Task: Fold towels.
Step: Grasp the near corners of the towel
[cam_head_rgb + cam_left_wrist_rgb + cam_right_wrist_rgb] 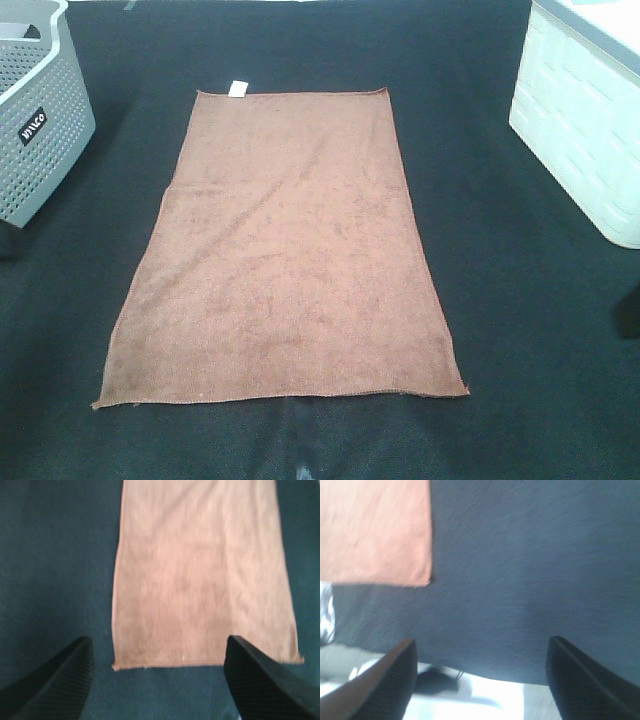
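The reddish-brown towel [285, 255] lies spread flat and unfolded on the dark table surface, long side running away from me, with its small white tag [237, 89] at the far edge. Only a dark tip of each gripper shows at the left and right edges of the exterior high view. In the left wrist view the towel [200, 575] lies ahead of my open left gripper [160, 680], whose fingers straddle its near hem from above without touching it. In the right wrist view my open right gripper [480, 680] hovers over bare dark surface, with one corner of the towel [375, 535] off to one side.
A grey perforated basket [35, 110] stands at the far left. A white bin [585, 120] stands at the far right. The dark mat [520, 330] surrounds the towel on all sides. The table's edge and pale floor show in the right wrist view [470, 700].
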Robot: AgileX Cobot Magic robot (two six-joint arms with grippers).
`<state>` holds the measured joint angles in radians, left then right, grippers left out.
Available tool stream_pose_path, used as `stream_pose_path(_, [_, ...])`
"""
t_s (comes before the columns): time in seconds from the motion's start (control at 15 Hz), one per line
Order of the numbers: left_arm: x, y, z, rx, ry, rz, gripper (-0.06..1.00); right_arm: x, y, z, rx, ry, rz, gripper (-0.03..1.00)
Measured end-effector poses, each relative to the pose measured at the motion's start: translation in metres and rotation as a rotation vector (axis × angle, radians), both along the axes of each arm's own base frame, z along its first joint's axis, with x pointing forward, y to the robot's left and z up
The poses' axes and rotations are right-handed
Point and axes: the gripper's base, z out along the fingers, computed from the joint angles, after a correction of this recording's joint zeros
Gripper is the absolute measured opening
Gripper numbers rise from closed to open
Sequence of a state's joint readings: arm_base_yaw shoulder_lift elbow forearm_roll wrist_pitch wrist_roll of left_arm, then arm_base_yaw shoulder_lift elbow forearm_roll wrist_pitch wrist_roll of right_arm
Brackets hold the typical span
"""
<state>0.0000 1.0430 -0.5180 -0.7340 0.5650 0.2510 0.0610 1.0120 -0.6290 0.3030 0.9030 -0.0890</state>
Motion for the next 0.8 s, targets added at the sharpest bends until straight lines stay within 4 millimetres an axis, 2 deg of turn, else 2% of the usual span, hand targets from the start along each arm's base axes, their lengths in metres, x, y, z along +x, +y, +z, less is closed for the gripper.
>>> stream_pose_path(0.13, [0.02, -0.005, -0.032, -0.036, 0.13, -0.058, 0.7, 0.025, 0.008, -0.023, 0.06, 0.07, 0.05, 0.69])
stream_pose_path(0.27, [0.031, -0.008, -0.053, -0.063, 0.195, -0.087, 0.7, 0.039, 0.012, -0.04, 0.096, 0.106, 0.072, 0.69])
stream_pose_path(0.53, [0.045, -0.013, -0.081, -0.111, 0.226, -0.12, 0.7, 0.063, 0.021, -0.074, 0.176, 0.151, 0.085, 0.69])
stream_pose_path(0.8, [0.054, -0.011, -0.108, -0.096, 0.268, -0.102, 0.71, 0.074, 0.026, -0.103, 0.227, 0.203, 0.094, 0.69])
